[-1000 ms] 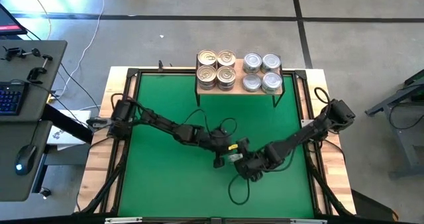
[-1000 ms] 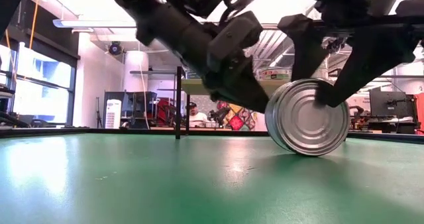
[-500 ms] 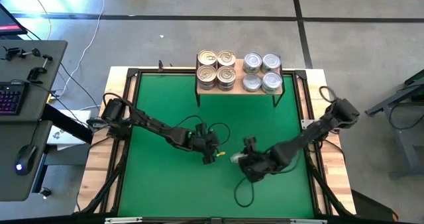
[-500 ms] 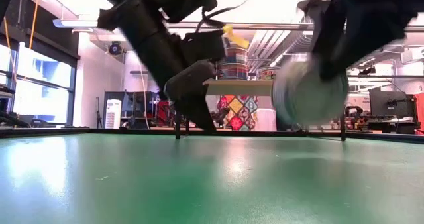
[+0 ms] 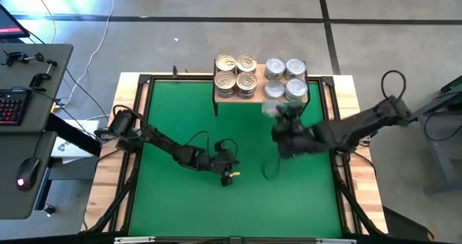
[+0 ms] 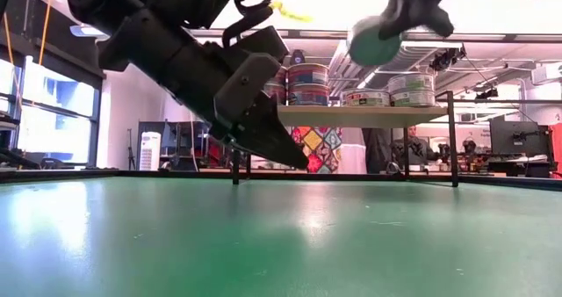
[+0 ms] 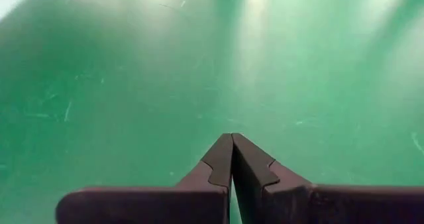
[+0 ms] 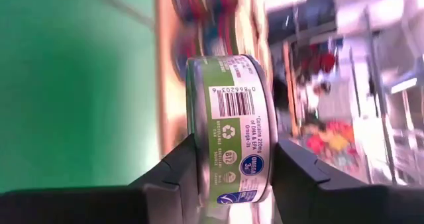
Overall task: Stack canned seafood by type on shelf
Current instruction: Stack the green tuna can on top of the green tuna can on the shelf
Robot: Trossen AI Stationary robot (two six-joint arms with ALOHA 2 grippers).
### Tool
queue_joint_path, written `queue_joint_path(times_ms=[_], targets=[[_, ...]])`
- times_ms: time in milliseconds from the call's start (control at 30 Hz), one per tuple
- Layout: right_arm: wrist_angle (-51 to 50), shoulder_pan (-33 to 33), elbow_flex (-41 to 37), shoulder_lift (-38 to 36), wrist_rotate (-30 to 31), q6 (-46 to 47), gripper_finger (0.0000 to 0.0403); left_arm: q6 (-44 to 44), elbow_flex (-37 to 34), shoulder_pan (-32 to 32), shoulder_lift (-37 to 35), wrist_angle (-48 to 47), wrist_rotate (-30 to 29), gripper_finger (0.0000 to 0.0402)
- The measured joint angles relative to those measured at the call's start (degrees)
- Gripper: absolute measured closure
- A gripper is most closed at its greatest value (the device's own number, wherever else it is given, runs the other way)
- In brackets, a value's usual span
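One tin [image 8: 228, 128] rides in the right gripper [image 5: 283, 125], lifted clear of the green mat [image 5: 173, 201] and just short of the shelf [image 5: 261, 98].

Seen from the right wrist, the jaws are clamped on the tin's flat faces, so its green label with the barcode faces out. From low down, the tin hangs above the level of the shelf board, near the silver-lidded tins [image 5: 285, 79] on the shelf's right half; gold-lidded tins [image 5: 235, 75] fill the left half, in stacks. On the other side, the left gripper [image 5: 227, 173] sits low over the middle of the mat with its jaws pressed together and nothing between them, well apart from the shelf. Both arms reach in from the desk [image 5: 108, 175] edges.
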Motion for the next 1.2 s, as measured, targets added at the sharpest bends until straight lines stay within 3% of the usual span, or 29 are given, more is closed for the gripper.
queue_joint_path(times_ms=[233,433,700,933,1200], targets=[[2.83,-15.75,0.00,0.55,-2.11,-8.05,0.0276,0.50,-0.04,0.00,0.00,0.19,-0.07,0.0401],[6.46,-21.88,0.00,0.55,-9.11,-8.94,0.0276,0.53,-0.04,-0.02,0.00,0.18,-0.07,0.0401],[7.50,-24.53,0.00,0.55,-12.05,-7.94,0.0250,0.51,-0.04,-0.02,0.02,0.16,-0.04,0.0401],[7.51,-24.46,0.04,0.55,-16.24,-7.40,0.0246,0.51,-0.04,-0.07,0.01,0.16,0.00,0.0401],[5.97,-24.46,0.04,0.55,-16.87,-7.31,0.0243,0.49,-0.04,-0.07,0.01,0.14,0.04,0.0401]])
